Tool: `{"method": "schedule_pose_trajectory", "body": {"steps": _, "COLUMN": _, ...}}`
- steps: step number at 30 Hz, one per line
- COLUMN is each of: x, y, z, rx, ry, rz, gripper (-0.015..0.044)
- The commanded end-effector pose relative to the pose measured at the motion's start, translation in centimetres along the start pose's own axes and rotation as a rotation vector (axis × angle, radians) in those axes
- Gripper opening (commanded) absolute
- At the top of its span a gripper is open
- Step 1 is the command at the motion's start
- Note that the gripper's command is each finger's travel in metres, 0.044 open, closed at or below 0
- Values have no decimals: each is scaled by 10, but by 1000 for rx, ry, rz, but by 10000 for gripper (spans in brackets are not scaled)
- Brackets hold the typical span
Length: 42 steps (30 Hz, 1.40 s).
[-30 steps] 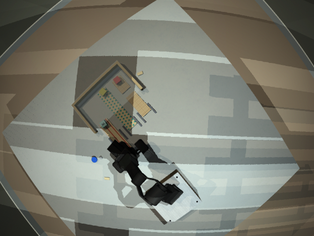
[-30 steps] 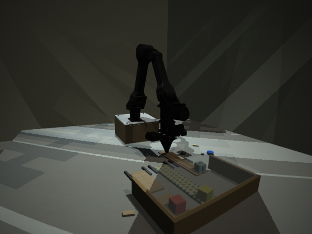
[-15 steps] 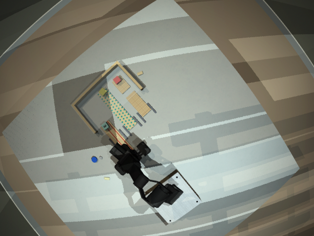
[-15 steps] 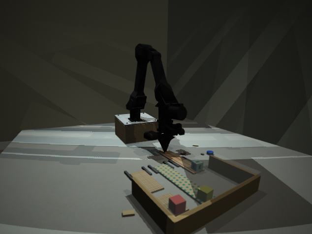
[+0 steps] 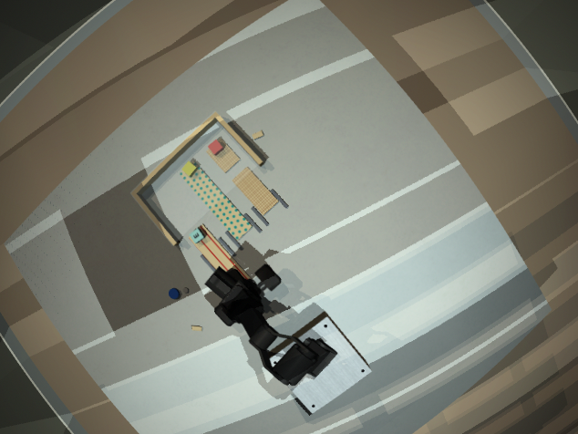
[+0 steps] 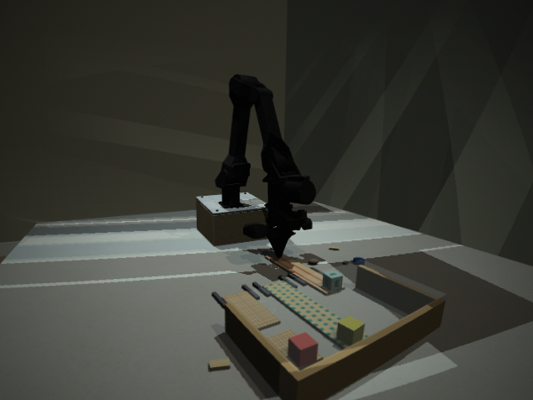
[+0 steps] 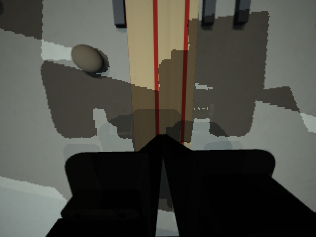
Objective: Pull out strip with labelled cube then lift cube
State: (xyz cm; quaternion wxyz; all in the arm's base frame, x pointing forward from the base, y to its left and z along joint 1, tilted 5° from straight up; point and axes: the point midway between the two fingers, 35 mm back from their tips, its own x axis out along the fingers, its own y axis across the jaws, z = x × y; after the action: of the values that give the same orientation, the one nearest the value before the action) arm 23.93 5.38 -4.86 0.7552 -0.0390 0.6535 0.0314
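A red-lined strip (image 5: 210,251) (image 6: 306,272) (image 7: 170,29) lies in one piece, its near end under the arm. The teal labelled cube (image 5: 198,234) (image 6: 332,281) sits on its far end. My gripper (image 6: 279,256) (image 7: 162,138) is shut and empty, pointing down with its tips at the strip's near end; whether they touch it is unclear. The arm hides them in the top view. A dotted strip (image 5: 217,202) (image 6: 306,303) lies beside, a yellow cube (image 5: 189,169) (image 6: 350,329) at its far end. A checked strip (image 5: 255,191) (image 6: 251,308) is in two pieces; a red cube (image 5: 215,147) (image 6: 303,350) stands on the far piece.
A wooden wall (image 5: 175,153) (image 6: 371,340) encloses three sides around the strips. Dark guide bars (image 5: 279,198) (image 6: 219,298) (image 7: 242,11) flank the strips. A brown pebble (image 6: 313,261) (image 7: 87,58) lies beside the red-lined strip. A blue disc (image 5: 174,293) (image 6: 358,260) and a small tan block (image 5: 196,327) (image 6: 334,248) lie outside.
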Motion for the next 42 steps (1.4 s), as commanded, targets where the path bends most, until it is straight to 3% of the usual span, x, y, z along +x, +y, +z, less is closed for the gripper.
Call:
{"method": "schedule_pose_trajectory", "body": {"steps": 1, "x": 4, "y": -2, "z": -18, "rx": 2, "ry": 38, "rz": -6, "gripper": 0}}
{"method": "schedule_pose_trajectory", "body": {"steps": 42, "x": 4, "y": -2, "z": -30, "rx": 2, "ry": 39, "rz": -6, "gripper": 0}}
